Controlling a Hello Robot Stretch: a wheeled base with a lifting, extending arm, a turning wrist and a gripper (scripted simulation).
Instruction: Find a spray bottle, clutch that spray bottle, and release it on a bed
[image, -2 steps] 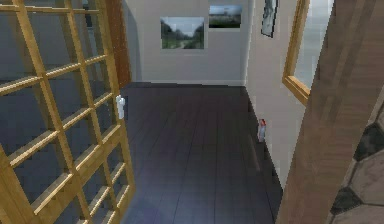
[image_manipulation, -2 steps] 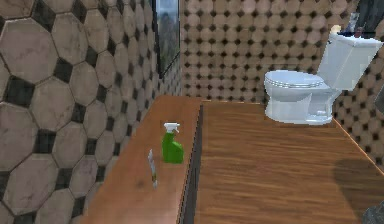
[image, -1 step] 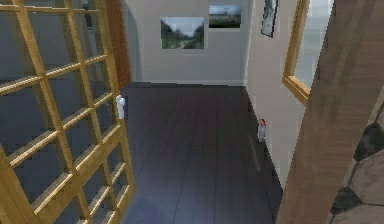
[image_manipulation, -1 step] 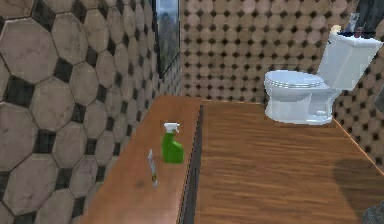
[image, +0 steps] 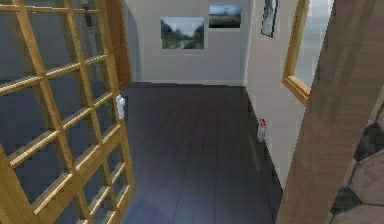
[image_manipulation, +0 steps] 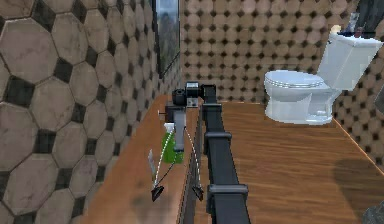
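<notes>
In the arm side view my arm (image_manipulation: 222, 165) rises as a dark bar from the bottom edge, with the gripper's dark body near its top. Two thin fingers (image_manipulation: 158, 178) run back down the picture from that body, and the gripper (image_manipulation: 177, 190) ends over a smooth brown surface along the left wall (image_manipulation: 290, 170). A green bottle with a white top (image_manipulation: 173, 140), like a spray bottle, shows between the fingers against that surface. I cannot tell whether the gripper holds it.
A white toilet (image_manipulation: 310, 85) stands at the back right of a room with hexagon-tiled walls (image_manipulation: 70, 110). Ahead, a glass-paned wooden door (image: 60, 110) stands at the forward view's left before a dark-floored hallway (image: 190, 130). A small white and red thing (image: 262, 130) stands by the right wall.
</notes>
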